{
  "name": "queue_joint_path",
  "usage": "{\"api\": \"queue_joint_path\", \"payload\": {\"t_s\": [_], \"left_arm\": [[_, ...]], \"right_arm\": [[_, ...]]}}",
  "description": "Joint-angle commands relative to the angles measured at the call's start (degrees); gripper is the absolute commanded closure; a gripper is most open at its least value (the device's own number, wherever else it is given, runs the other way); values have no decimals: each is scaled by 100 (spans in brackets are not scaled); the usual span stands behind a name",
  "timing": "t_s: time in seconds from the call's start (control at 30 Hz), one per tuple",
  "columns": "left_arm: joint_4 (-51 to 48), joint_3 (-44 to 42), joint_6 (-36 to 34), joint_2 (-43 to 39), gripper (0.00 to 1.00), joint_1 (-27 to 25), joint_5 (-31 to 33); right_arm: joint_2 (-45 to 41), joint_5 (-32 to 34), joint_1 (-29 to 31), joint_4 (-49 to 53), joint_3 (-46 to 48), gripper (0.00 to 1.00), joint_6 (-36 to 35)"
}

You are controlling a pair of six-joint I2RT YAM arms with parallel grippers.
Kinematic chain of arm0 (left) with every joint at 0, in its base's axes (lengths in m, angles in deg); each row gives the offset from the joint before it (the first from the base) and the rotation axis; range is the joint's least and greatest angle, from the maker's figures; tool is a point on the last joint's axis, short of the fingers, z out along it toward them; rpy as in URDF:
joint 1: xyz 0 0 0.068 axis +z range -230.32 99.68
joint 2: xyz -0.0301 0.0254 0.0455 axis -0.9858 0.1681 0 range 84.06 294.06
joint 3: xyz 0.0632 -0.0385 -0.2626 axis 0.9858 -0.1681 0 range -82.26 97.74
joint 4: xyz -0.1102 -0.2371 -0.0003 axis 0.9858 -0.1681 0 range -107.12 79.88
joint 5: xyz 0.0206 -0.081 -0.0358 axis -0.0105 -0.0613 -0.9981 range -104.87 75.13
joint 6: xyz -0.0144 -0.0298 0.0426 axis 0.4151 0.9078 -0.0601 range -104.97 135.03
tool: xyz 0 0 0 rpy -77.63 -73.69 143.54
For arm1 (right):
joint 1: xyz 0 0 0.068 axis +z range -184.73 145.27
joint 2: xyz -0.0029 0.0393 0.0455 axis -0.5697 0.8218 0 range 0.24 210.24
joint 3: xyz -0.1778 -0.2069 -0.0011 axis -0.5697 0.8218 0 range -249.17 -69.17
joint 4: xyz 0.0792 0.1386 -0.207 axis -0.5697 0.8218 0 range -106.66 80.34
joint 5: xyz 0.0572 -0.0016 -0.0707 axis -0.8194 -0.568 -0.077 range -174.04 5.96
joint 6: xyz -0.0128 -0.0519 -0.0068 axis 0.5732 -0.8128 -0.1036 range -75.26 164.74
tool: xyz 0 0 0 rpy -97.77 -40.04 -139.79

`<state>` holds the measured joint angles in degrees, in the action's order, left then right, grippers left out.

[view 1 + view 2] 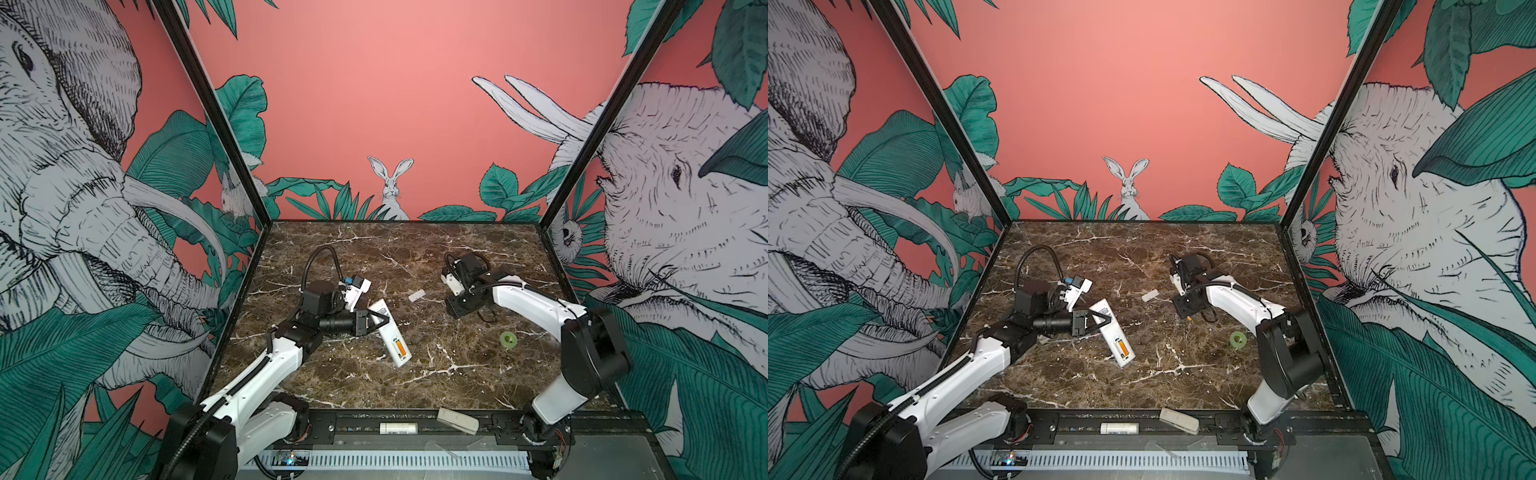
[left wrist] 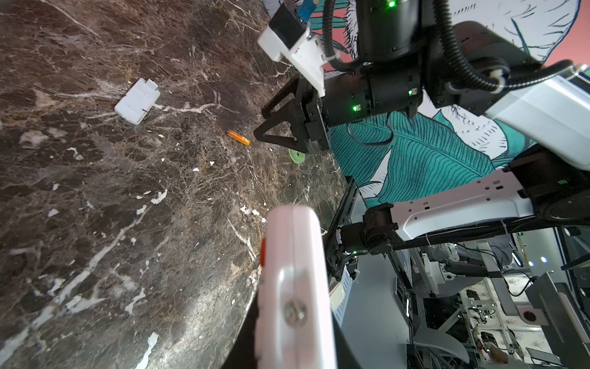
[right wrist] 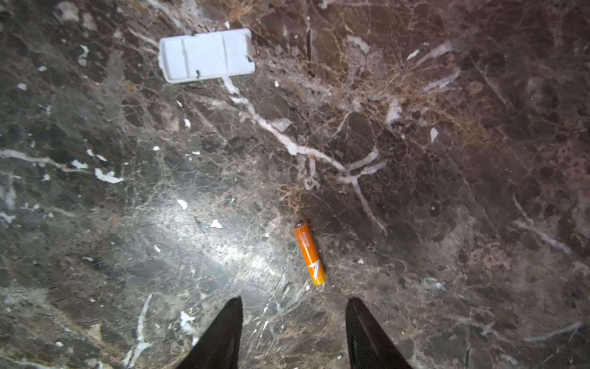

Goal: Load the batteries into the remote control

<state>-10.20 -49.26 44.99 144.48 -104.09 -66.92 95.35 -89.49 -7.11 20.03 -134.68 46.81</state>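
Right gripper (image 3: 293,306) poised, jaws spread and empty, just short of the loose battery (image 3: 309,254).
The remote control (image 1: 390,332) is pinched by the left gripper (image 1: 380,321), with a seated battery (image 1: 400,347) already in its open bay. The loose battery lies flat on the marble table (image 3: 447,191) near the detached battery cover (image 3: 207,54), and the remote is near that cover too. The jaws are best centred across the battery's middle and lowered, probably to the surface, before being closed.
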Motion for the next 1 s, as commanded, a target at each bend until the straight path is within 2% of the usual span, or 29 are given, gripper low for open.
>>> {"api": "queue_joint_path", "payload": {"t_s": [0.0,0.13,0.47,0.73,0.97], "left_arm": [[362,250,-79,194,100,-22,-235],[455,351,-95,432,100,-22,-265],[507,480,-103,689,100,-22,-287],[457,506,-145,754,100,-18,-299],[425,480,-173,758,100,-11,-273]], "right_arm": [[262,-280,-60,193,-212,50,-406],[512,-417,-106,146,-293,52,-543],[1025,-169,-164,75,-573,62,-597],[1257,-131,-202,-38,-588,65,-614],[1326,-182,-204,-48,-607,75,-613]]}}
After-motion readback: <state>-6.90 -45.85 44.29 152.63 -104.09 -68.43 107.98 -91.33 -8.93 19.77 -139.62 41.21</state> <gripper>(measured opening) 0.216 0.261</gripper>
